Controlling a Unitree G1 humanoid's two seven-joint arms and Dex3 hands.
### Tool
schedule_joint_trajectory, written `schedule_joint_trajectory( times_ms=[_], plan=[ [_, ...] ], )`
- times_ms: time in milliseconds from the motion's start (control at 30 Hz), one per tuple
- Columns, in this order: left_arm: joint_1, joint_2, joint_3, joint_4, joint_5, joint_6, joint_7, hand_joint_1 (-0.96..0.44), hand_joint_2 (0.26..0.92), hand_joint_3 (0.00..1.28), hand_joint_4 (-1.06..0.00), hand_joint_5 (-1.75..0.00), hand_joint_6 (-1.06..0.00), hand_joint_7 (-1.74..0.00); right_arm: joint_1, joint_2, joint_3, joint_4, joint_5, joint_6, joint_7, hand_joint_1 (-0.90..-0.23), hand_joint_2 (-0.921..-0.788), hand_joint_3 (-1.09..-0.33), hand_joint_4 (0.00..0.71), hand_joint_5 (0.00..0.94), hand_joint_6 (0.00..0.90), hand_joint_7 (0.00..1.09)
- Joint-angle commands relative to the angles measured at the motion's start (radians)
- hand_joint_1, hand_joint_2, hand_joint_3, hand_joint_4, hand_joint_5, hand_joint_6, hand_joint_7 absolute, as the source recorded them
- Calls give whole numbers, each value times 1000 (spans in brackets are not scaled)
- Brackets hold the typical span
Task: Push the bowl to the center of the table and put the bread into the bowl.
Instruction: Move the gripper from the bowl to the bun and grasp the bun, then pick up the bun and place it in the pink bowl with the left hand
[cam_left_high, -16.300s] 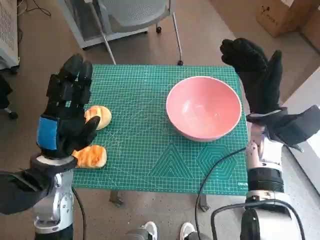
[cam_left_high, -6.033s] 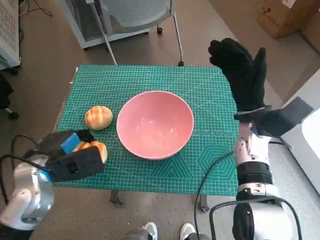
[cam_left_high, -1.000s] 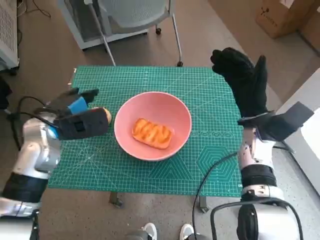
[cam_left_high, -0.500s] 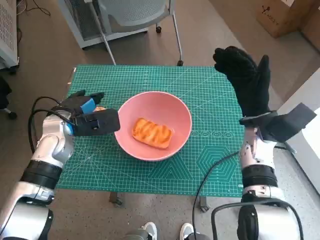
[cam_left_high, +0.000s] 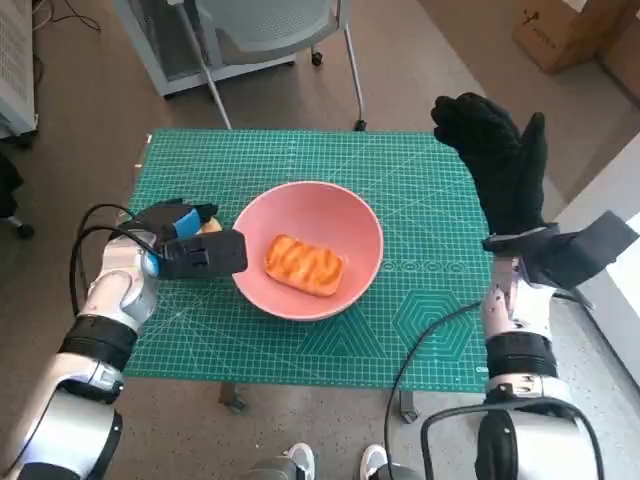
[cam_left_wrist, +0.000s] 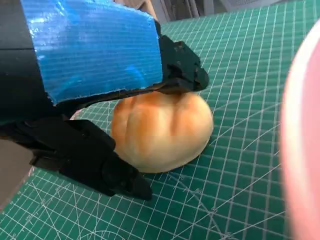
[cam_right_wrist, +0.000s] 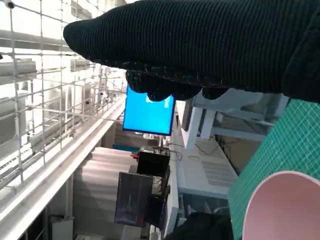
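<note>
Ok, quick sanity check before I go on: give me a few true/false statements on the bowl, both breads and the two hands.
1. The pink bowl holds one striped bread. True.
2. The round bun is already in the bowl. False: it sits on the green mat beside the bowl.
3. The left hand is at the round bun, fingers over its top. True.
4. The right hand rests on the bowl's rim. False: it is raised, open, clear of the bowl.
5. The bowl sits at the table's right edge. False: it is near the middle.
</note>
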Motion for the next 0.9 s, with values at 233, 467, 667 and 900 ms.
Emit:
schedule_joint_trajectory(
  times_ms=[233, 467, 667, 900],
  plan=[
    [-13, 4, -31, 47, 25, -33, 76, 63, 920, 152, -546, -1397, -650, -820, 42, 1, 0, -8, -2, 15, -10, -646, -921, -769, 207, 4, 361, 4],
    [-2, 24, -29, 38, 28, -39, 121, 6, 920, 119, -560, -1425, -673, -980, 43, 7, 2, -6, -2, 16, -8, -647, -921, -768, 204, 1, 356, 1],
    [11, 40, -20, 16, 23, -32, 137, 2, 920, 116, -595, -1373, -634, -1050, 41, 9, 2, 2, -1, 16, -5, -648, -921, -767, 203, 0, 355, 0],
    [45, 86, 5, -98, 17, 4, 113, 1, 920, 121, -605, -1359, -612, -1078, 42, 9, 3, 1, 1, 23, 1, -647, -921, -765, 206, 2, 359, 2]
  ],
)
